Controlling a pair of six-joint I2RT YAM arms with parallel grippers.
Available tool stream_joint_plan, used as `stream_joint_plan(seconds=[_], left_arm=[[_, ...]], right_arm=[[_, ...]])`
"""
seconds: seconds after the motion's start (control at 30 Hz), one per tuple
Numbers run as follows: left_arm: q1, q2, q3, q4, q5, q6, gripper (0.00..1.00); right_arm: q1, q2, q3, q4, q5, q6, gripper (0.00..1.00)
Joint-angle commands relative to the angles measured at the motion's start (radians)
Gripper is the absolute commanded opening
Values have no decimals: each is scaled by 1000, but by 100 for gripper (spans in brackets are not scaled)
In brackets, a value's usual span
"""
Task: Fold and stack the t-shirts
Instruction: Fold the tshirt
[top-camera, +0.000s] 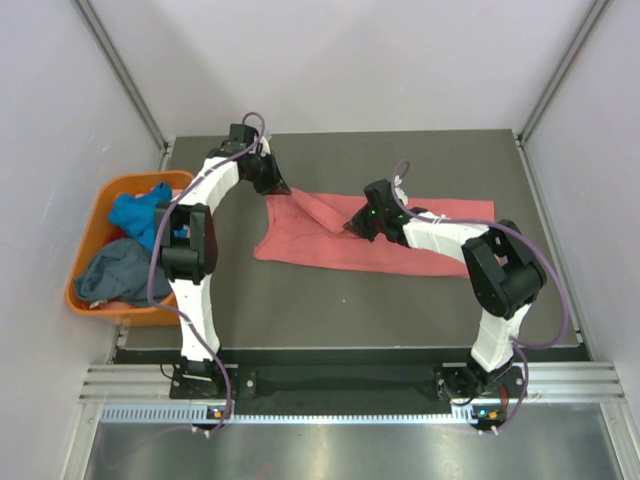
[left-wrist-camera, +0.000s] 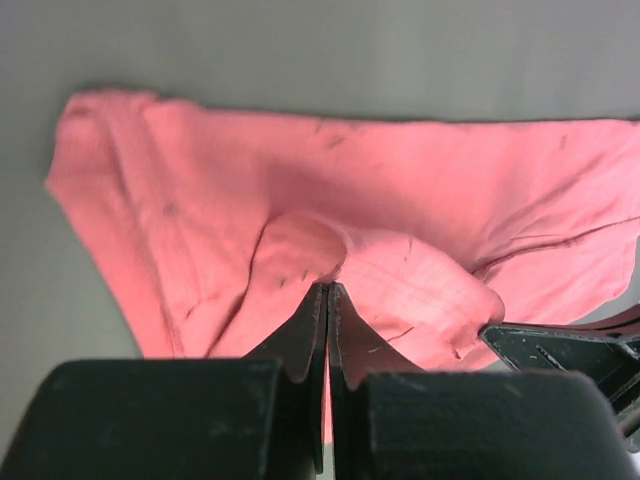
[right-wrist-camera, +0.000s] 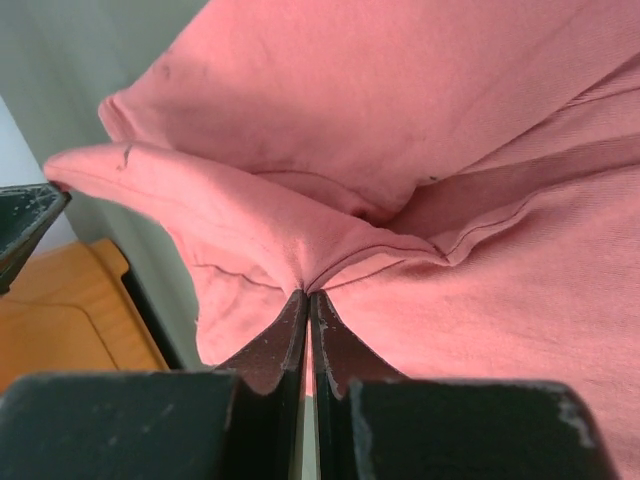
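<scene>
The salmon-pink t-shirt lies spread across the middle of the table. My left gripper is shut on its far left corner, the cloth pinched at the tips. My right gripper is shut on a fold near the shirt's middle, the cloth pinched at the tips. A raised ridge of pink cloth runs between the two grippers. The bright blue t-shirt and the slate grey-blue t-shirt lie crumpled in the orange tub at the left.
The orange tub sits on the table's left side, beside the left arm. Its rim shows in the right wrist view. Metal frame posts stand at the far corners. The dark table has bare room in front of the shirt.
</scene>
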Motion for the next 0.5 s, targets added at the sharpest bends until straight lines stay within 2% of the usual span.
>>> stream_joint_plan(seconds=[0.0,0.2,0.47], left_arm=[[8,-48,-12,-128,-57,-58,0],[8,-91,-113,-148,-122,-72,0],[8,-102,-164,-177,-168,-77,0]], right_arm=[[-10,-48,-3,35,-38,-66,0],[-11,-41,-9,32,-84,-150,0],[-11,-39,-45,24,-105,-196,0]])
